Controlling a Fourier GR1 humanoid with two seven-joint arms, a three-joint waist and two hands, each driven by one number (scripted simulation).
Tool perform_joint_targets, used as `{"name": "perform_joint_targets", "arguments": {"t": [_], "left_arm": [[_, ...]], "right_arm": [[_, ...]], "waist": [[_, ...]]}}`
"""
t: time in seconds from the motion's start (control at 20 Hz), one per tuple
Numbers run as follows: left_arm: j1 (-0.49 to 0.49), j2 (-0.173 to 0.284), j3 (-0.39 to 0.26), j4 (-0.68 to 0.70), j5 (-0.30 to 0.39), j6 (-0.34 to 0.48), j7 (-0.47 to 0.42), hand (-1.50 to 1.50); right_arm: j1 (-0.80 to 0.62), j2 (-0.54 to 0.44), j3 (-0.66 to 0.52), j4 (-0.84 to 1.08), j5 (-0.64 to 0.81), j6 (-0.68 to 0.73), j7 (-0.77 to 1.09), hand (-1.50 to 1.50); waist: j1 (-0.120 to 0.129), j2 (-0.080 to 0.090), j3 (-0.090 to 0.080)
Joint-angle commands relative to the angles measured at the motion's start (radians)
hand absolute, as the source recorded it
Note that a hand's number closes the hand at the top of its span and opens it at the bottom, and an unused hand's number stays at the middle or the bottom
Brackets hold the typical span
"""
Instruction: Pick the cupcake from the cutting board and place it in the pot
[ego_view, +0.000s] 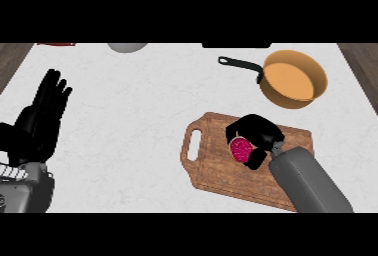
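Cupcake handling comes first: the small cupcake with pink-red frosting (241, 149) looks light, soft and easily crushed, so it is best held by the sides of its base, away from the frosting. It sits over the brown wooden cutting board (214, 172), enclosed by the robot's black right hand (255, 131), whose fingers (256, 159) curl round it. The orange pot with a black handle (295, 80) lies at one o'clock from the board, well apart, on the white marbled desk (140, 110). The left hand (40, 120) rests at nine o'clock, straight and holding nothing.
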Motion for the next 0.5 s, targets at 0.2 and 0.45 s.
{"name": "perform_joint_targets", "arguments": {"t": [0.2,0.45], "left_arm": [[-0.027,-0.005,-0.011,0.03,0.001,-0.022,-0.004,0.0],[-0.039,-0.053,-0.062,0.031,-0.042,0.014,-0.01,0.0]], "right_arm": [[-0.191,0.206,0.002,0.001,-0.084,-0.08,0.553,1.5],[-0.31,0.209,0.113,-0.067,-0.222,-0.237,0.875,1.5]], "waist": [[0.043,0.005,0.0],[0.055,0.002,0.001]]}}
